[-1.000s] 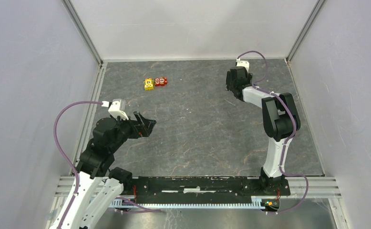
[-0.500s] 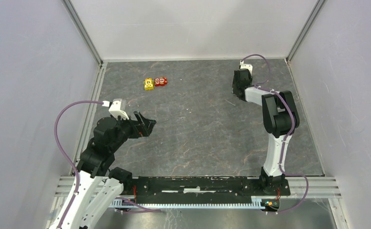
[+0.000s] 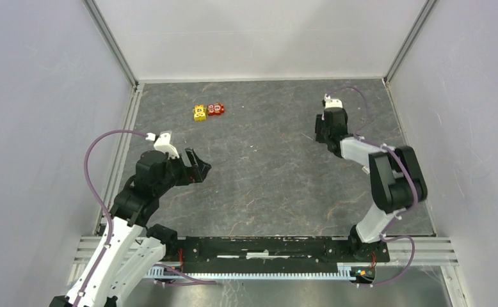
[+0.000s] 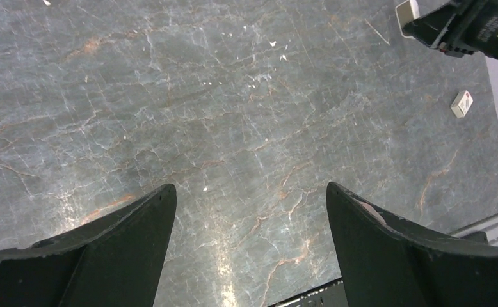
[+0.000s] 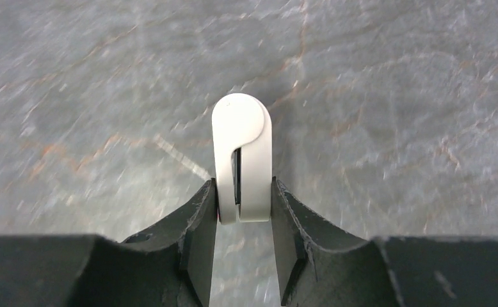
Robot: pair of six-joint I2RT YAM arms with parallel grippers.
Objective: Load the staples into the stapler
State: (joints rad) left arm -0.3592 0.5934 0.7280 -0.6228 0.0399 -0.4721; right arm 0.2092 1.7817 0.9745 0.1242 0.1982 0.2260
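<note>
The right gripper [image 5: 243,195] is pinching the cream-white stapler [image 5: 241,144] by its sides and is already carrying it over the table, while the left gripper [image 4: 249,201] is hanging wide open, empty.

Cream-white stapler [image 5: 249,128] with rounded far end and dark slot was seen on its side, pinched at the near end by the right gripper [image 5: 244,187], over the table's far right. Thin pale staple strip [image 5: 182,157] was laid flat just left.
</note>
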